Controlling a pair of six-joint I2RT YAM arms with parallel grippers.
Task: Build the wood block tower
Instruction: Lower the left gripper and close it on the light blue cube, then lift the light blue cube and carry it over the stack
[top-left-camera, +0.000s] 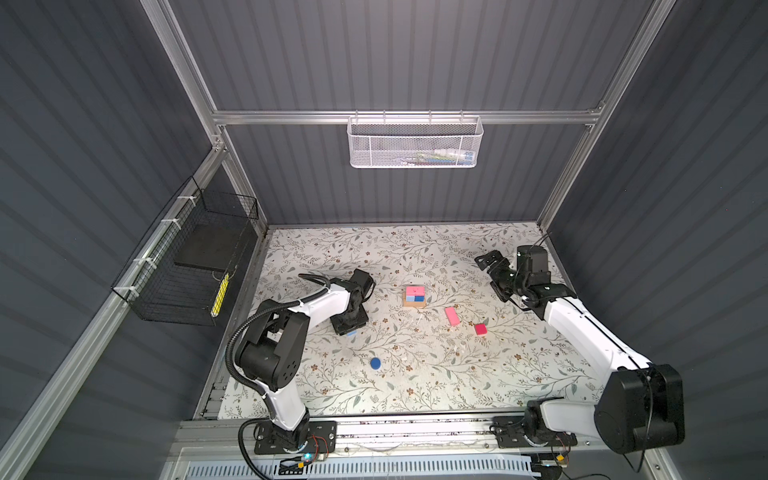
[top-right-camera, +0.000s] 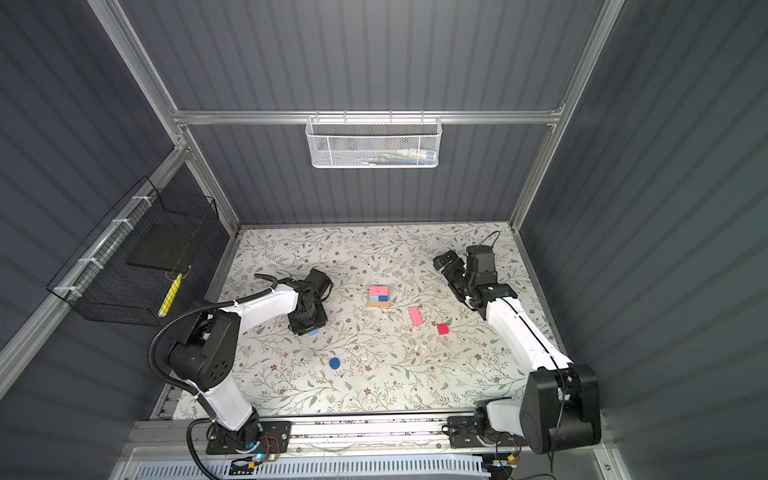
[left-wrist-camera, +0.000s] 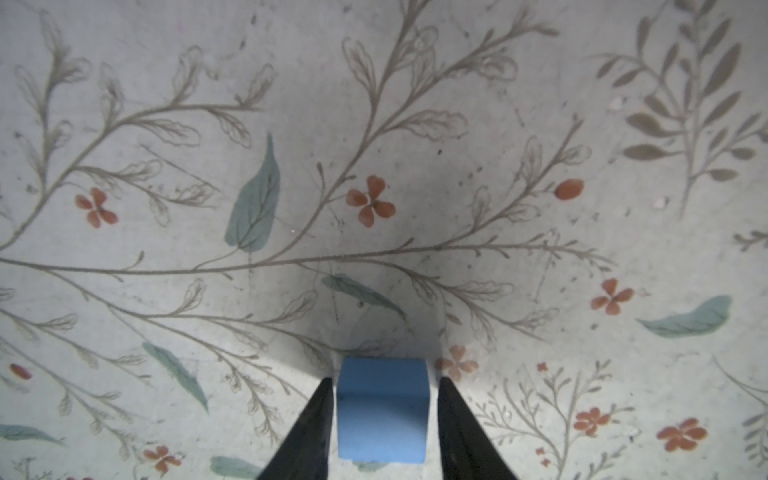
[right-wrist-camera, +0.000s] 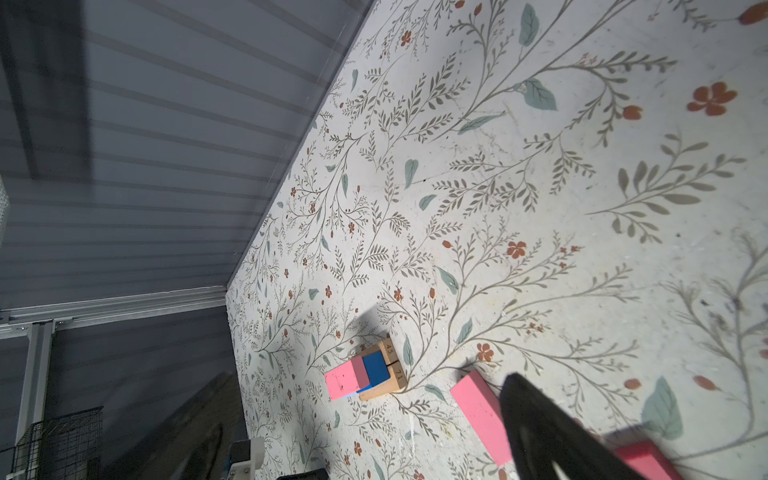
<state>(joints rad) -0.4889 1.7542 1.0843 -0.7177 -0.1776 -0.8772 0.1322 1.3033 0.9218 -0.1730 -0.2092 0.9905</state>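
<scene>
Left wrist view: the light blue cube sits on the tabletop between the left gripper jaws, which are slightly spread with thin gaps. It is probably light, stiff, smooth wood, so take the flat opposite sides. The right gripper jaws are spread and empty.

White-shelled arms, black joints (corrugated black cable on the left one)

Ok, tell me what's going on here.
The left tool is down at the table, its jaws either side of a light blue cube; grip unclear. The half-built tower stands mid-table. A pink oblong, red cube and dark blue disc lie loose. The right tool hangs open.
</scene>
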